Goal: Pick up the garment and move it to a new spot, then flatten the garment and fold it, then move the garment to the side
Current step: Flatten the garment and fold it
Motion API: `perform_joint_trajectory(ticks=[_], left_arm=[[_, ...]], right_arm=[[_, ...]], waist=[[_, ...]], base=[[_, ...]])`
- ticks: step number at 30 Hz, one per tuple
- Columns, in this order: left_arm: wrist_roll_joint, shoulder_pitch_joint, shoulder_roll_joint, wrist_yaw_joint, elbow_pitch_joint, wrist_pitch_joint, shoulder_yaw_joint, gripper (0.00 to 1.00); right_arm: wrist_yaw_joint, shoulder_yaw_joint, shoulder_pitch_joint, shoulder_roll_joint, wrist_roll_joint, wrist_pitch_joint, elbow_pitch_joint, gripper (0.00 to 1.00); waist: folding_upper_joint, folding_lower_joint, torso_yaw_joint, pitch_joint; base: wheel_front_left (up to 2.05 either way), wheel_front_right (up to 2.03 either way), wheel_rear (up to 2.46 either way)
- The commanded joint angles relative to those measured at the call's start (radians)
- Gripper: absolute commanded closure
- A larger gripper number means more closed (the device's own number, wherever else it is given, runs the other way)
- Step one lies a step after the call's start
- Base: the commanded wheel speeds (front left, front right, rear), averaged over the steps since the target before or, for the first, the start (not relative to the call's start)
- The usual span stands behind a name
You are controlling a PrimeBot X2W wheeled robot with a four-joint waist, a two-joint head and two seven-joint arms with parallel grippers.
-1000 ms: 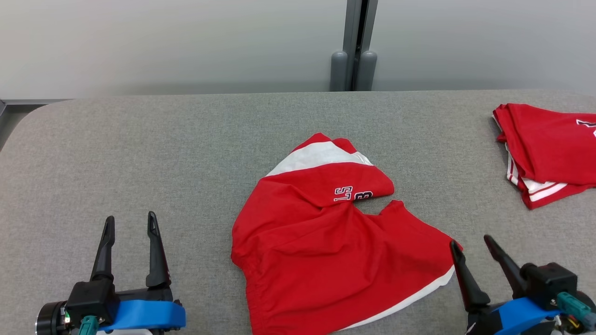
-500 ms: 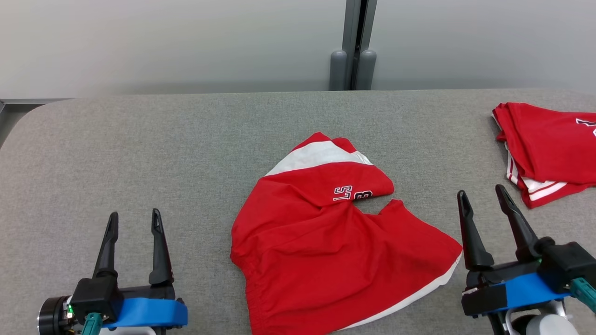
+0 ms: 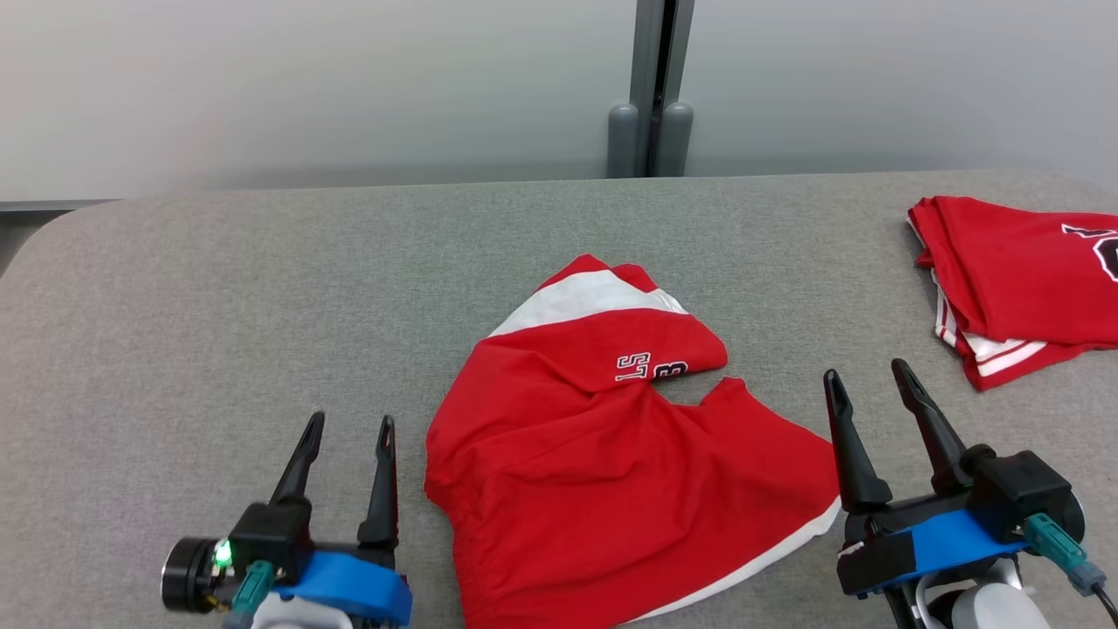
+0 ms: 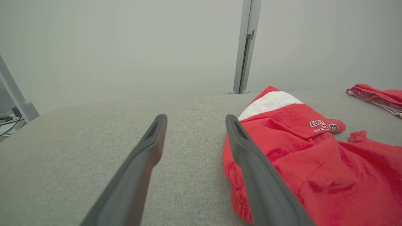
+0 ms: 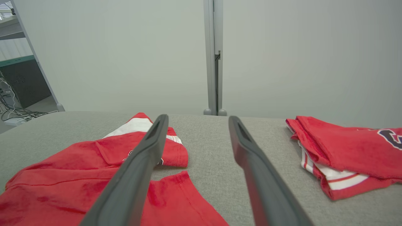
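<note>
The garment (image 3: 611, 472) is a pair of red shorts with white panels and dark lettering, lying crumpled at the middle of the grey table (image 3: 262, 288). It also appears in the left wrist view (image 4: 298, 157) and the right wrist view (image 5: 94, 169). My left gripper (image 3: 349, 425) stands open just left of the shorts' waistband edge, with nothing between its fingers. Open and empty too, my right gripper (image 3: 865, 371) hovers beside the shorts' right leg hem. In the left wrist view the right finger (image 4: 260, 175) overlaps the fabric's edge.
A folded pile of red and white clothing (image 3: 1022, 279) lies at the table's far right, also in the right wrist view (image 5: 348, 153). A grey post (image 3: 651, 87) rises behind the table's far edge against a pale wall.
My left gripper has moved right, close to the shorts' left edge. My right gripper has lifted off the shorts' right hem and moved up beside it. The camera shifted slightly.
</note>
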Motion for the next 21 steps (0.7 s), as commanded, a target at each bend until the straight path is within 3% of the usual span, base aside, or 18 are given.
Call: perform_joint_trajectory(ticks=[1,11,21], left_arm=[[-0.005,-0.036,0.002,-0.006,0.004,-0.004,-0.003,0.00],[-0.035,-0.110,0.027,-0.033,0.194,0.072,-0.092,0.00],[-0.087,-0.169,0.045,-0.041,0.314,0.220,-0.186,0.00]], right_arm=[[0.000,0.001,-0.011,-0.001,0.003,-0.008,0.002,0.00],[0.000,-0.001,-0.020,-0.006,0.006,-0.009,0.021,0.00],[0.000,-0.004,-0.029,-0.004,0.011,-0.015,0.030,0.00]], waist=[[0.0000,0.0000,-0.003,-0.001],[0.0000,0.0000,-0.026,0.012],[0.0000,0.0000,-0.040,0.031]], base=[[0.00,0.00,0.00],[0.00,0.00,0.00],[0.00,0.00,0.00]])
